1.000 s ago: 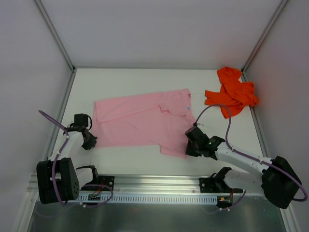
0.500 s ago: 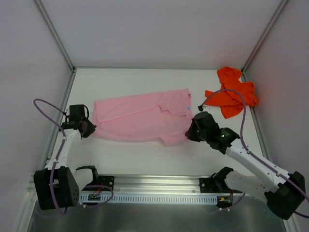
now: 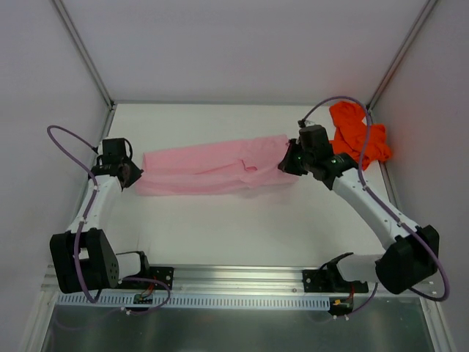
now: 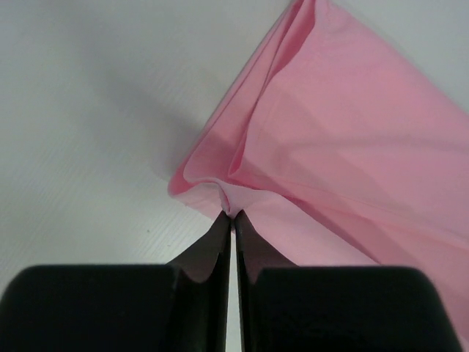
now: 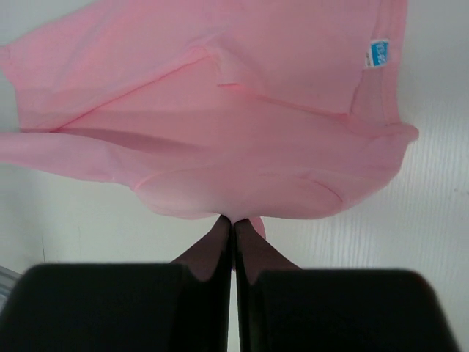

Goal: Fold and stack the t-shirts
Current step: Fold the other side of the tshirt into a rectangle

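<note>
Pink t-shirt [image 3: 212, 170] strung between left claw [image 4: 233, 220], right claw [image 5: 234, 224] (both pinching edges).

I count two t-shirts on the table [image 3: 242, 235]: one pink t-shirt [image 3: 212, 167] and one orange-red t-shirt [image 3: 355, 132], this second one at the far right corner. The pink one carries one small blue label [image 5: 378, 52]. There are two robot arms [image 3: 99, 209], so also two grippers, the left gripper [image 3: 136, 176] and the right gripper [image 3: 287, 163]. Each has two black fingers [image 4: 209, 257], four fingers in all. Two purple cables [image 3: 49, 136] show, one on each arm.
</note>
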Available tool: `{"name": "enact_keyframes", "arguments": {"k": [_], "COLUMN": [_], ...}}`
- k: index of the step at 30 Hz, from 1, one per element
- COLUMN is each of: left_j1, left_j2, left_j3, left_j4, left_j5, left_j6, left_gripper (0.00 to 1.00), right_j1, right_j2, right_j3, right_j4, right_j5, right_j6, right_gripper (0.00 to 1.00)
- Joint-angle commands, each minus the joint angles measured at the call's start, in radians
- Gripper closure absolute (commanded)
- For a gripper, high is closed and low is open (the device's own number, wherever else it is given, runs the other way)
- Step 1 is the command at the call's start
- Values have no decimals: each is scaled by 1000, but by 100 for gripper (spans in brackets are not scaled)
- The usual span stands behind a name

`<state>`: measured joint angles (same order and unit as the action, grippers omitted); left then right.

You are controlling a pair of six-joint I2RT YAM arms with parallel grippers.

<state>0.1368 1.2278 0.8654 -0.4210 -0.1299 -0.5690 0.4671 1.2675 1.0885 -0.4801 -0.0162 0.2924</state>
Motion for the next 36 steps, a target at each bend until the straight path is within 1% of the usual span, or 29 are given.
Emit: {"name": "enact_keyframes", "arguments": {"k": [1,6,12,15,19,23,27,36], "left_j1": [-5,-6,-6,-6,-6,-6,-6,-6], "left_j2": [57,142,285,369,435,496,551,617], "left_j3": [55,119,196,244,303,348,388,435], "left_j4": [42,71,97,87,77,76,77,65], "left_j5": [-63,-63,-51,-66,-86,-77,-71,-80], "left_j6": [-15,-6,-2,-2,-2,0,-2,12], "left_gripper": [100,100,100,100,100,100,100,100], "right_j1": [-10,-30,-62,-74,-104,-139,-142,-142], "right_j2": [90,231,380,450,525,581,635,733], "right_j3": [126,220,306,358,424,478,521,586], "right_j4": [52,75,87,89,89,95,98,86], "right_j5": [-79,-91,-116,-117,-119,-146,-166,-188], "right_j6": [-85,-102,-110,-111,-105,-107,-110,-127], "right_gripper": [99,99,99,99,99,99,99,99]}}
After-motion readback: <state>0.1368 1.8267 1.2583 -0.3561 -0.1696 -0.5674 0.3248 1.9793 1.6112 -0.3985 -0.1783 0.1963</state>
